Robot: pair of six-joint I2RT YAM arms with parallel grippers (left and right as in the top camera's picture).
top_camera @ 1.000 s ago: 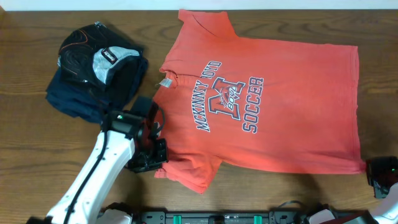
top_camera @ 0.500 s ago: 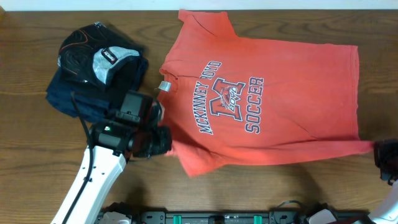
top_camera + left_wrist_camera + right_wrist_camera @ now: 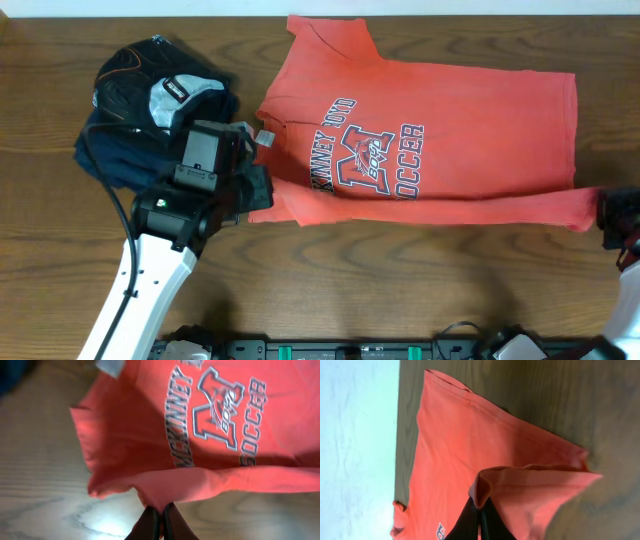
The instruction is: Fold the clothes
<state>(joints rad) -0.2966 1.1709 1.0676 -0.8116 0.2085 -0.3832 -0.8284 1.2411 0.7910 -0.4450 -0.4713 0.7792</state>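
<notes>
- Left gripper [image 3: 161,510] grips the shirt [image 3: 450,110] near its sleeve; our right gripper [image 3: 480,505] pinches the hem corner
- We judge the first fold half made on the table [image 3: 400,285]; the rest remains

Coral-red T-shirt [image 3: 440,130] flat on wood, lettering up, near edge folded over.

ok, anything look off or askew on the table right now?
Nothing spilled or damaged. The T-shirt has its near edge doubled over, pinched at either end by the left end effector and right end effector. The flap is bunched and uneven at the sleeve end, and the neck label sticks out.
</notes>
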